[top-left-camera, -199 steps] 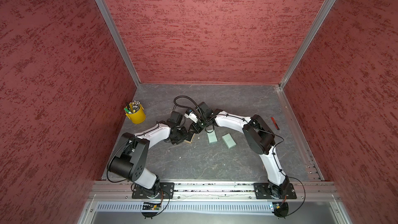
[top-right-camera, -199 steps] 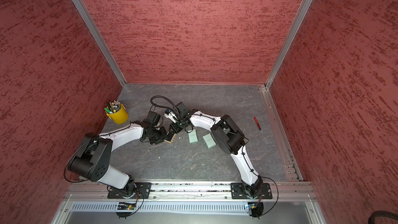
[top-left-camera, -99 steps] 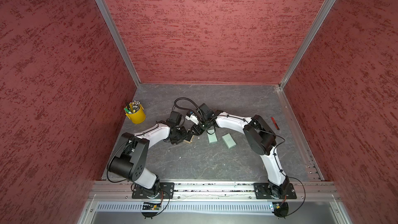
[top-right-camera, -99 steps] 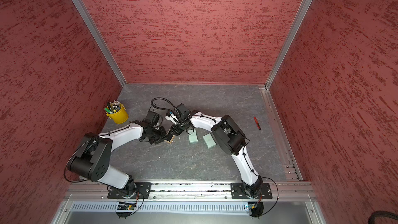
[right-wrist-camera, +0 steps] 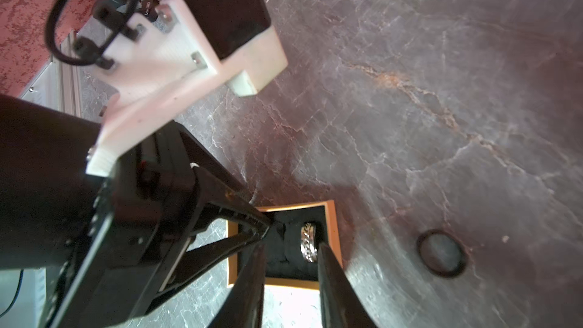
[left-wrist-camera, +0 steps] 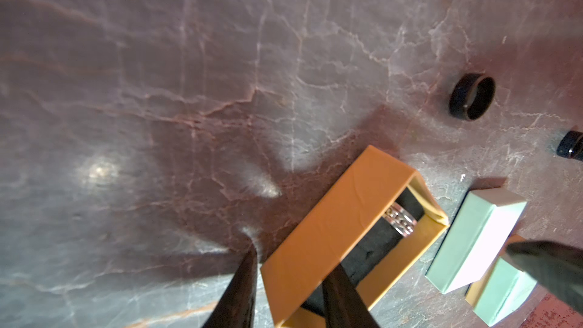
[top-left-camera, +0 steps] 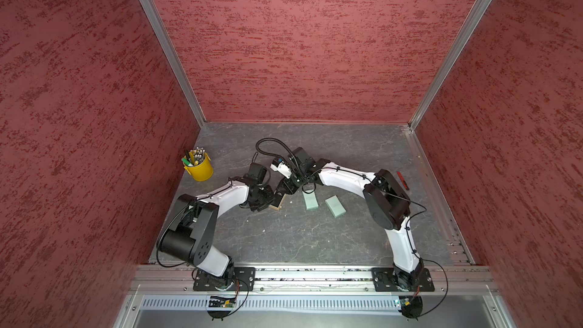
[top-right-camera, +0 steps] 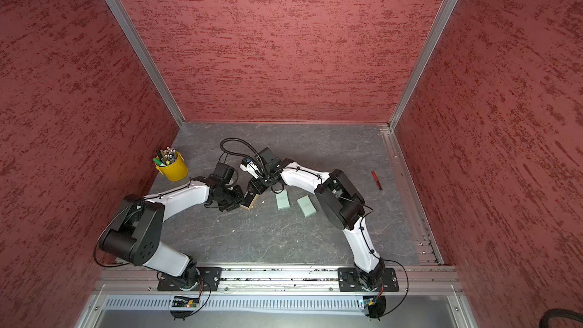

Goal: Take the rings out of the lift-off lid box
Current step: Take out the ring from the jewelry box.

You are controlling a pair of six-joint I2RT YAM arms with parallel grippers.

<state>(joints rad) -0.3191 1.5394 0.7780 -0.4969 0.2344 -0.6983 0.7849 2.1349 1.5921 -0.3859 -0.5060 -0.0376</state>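
Straddling one wall of the open tan box (left-wrist-camera: 331,225) with the left gripper (left-wrist-camera: 293,260): one finger inside over the black foam (left-wrist-camera: 375,247), one outside. Hovering over the same box with the right gripper (right-wrist-camera: 291,244), jaws partly open, above a silver ring (right-wrist-camera: 307,242) set on edge in the foam; nothing gripped. In both top views, box slightly below and left of frame centre, a mint-green box (top-left-camera: 310,200) just to its right, a second mint-green box (top-left-camera: 335,206) beyond. Outside the box, on the grey desk (left-wrist-camera: 189,89): a black ring (left-wrist-camera: 472,96), and a second black ring (left-wrist-camera: 571,149) cut by the frame edge.
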